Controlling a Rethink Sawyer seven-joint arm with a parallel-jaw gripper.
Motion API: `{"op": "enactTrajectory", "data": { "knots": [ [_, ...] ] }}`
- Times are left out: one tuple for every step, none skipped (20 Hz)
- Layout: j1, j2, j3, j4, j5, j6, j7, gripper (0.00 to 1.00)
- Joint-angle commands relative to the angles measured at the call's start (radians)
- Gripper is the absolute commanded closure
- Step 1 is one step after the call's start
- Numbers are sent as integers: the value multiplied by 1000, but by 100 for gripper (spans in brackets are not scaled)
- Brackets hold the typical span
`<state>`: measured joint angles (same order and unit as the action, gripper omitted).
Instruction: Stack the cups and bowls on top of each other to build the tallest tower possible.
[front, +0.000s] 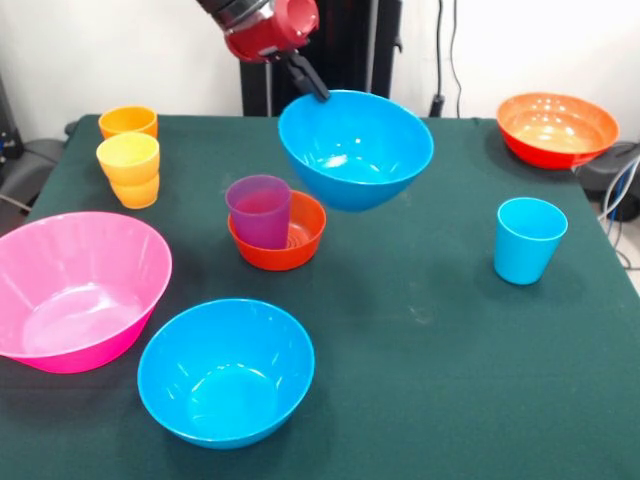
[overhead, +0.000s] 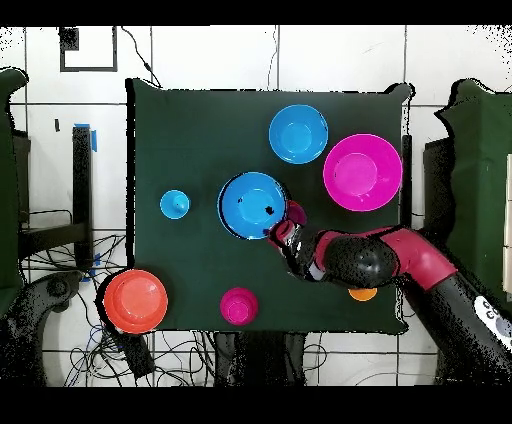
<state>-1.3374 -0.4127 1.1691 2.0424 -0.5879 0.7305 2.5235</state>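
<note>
So: only the overhead view shows a small magenta bowl, near the table edge between the wide orange bowl and the arm. It also shows the red and black arm reaching in low across the table; the front view catches just the red wrist at the top. The front view in turn shows the stacking, which overhead hides.

Landmark: the held blue bowl. Left to right in the front view:
- Pink bowl, large, well left of it and nearer the camera.
- Orange cup far left; just in front of it a yellow-orange cup sitting on another orange piece, which I can't identify.
- Second blue bowl, left of and in front of it, on the green table.
- Purple cup standing inside the small orange-red bowl, just left of and below it.
- Light blue cup, upright, to its right.
- Wide orange bowl, far right, at the table's back corner.

Count: two blue bowls, one pink, one wide orange, one orange-red, one magenta; four cups for certain.

Gripper: dark fingers clamped on the far rim of the blue bowl, which hangs clear of the table, tilted toward the camera.
</note>
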Motion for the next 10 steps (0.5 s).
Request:
{"op": "enactTrajectory", "data": {
  "knots": [
    [-9, 107, -1, -94, -15, 93, -411, 100],
    [-15, 97, 11, -93, 4, 119, -415, 100],
    [-22, 84, 26, -93, 28, 147, -416, 100],
    [-33, 66, 46, -87, 51, 172, -417, 100],
    [-40, 51, 60, -86, 73, 197, -418, 100],
    [-48, 38, 73, -81, 95, 222, -419, 100],
    [-51, 32, 76, -86, 105, 236, -427, 100],
    [-53, 25, 80, -92, 115, 250, -435, 100],
    [-55, 24, 80, -94, 120, 257, -443, 100],
    [-58, 26, 77, -93, 121, 259, -448, 100]
  ]
}}
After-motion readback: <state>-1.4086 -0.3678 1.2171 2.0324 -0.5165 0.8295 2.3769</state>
